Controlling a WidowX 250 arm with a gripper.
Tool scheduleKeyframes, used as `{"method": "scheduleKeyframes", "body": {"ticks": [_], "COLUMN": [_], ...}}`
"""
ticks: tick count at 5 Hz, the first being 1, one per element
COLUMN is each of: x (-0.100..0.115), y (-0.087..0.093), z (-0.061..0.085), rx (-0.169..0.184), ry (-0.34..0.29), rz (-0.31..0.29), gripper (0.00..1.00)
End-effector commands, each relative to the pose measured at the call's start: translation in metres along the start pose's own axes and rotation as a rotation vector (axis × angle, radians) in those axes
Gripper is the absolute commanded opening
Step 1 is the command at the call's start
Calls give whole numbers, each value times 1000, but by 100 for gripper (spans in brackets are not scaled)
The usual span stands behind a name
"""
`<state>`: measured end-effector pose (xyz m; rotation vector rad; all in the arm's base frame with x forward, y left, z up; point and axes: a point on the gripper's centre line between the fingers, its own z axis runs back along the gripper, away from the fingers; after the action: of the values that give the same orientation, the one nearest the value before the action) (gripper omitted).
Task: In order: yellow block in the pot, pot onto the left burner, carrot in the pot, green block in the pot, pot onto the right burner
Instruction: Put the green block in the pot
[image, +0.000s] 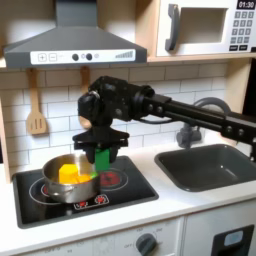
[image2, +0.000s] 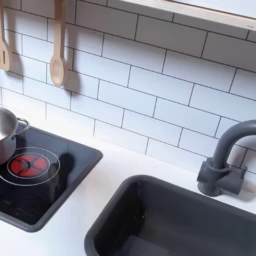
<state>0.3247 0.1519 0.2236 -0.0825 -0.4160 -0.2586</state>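
My gripper (image: 103, 154) hangs over the black cooktop (image: 135, 192) in the first exterior view, fingers pointing down and pinched on the green block (image: 103, 157). The block sits upright between them, just above the pot's rim at about its 2 o'clock edge, and I cannot tell whether it touches the steel.

The pot (image: 66, 187) stands on the left burner (image: 43, 187) in the first exterior view, covering most of the red ring; only a sliver of it shows at the pot's 9 o'clock side. Inside the pot I see a yellow and orange mass: the yellow block (image: 59, 165) lies toward 11 o'clock and the carrot (image: 69, 175) sits near the middle, touching it. The carrot's leafy end shows as a small green tip on its right.

The right burner (image: 108, 179) lies bare at the pot's 3 o'clock, just beside it, directly under my fingers.

In the second exterior view the pot (image2: 8, 133) shows at the 9 o'clock edge of the frame, with the right burner (image2: 31, 165) at its 4 o'clock, uncovered, its red rings plain on the cooktop (image2: 60, 185).

My arm reaches in from 3 o'clock in the first exterior view, passing above the sink (image: 210, 166) and in front of the tap (image: 205, 108). A wooden spatula (image: 36, 112) hangs on the tiled wall at the pot's 11 o'clock.
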Motion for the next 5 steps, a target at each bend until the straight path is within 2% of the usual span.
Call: {"method": "scheduleKeyframes", "body": {"ticks": [1, 3, 4, 5], "x": [28, 27, 26, 27], "y": [5, 2, 5, 2], "z": [-13, -25, -23, -28], "rx": [-19, -42, -39, -49], "ry": [6, 19, 2, 4], "rz": [-28, -27, -16, -14], "gripper": [0, 0, 0, 0]}}
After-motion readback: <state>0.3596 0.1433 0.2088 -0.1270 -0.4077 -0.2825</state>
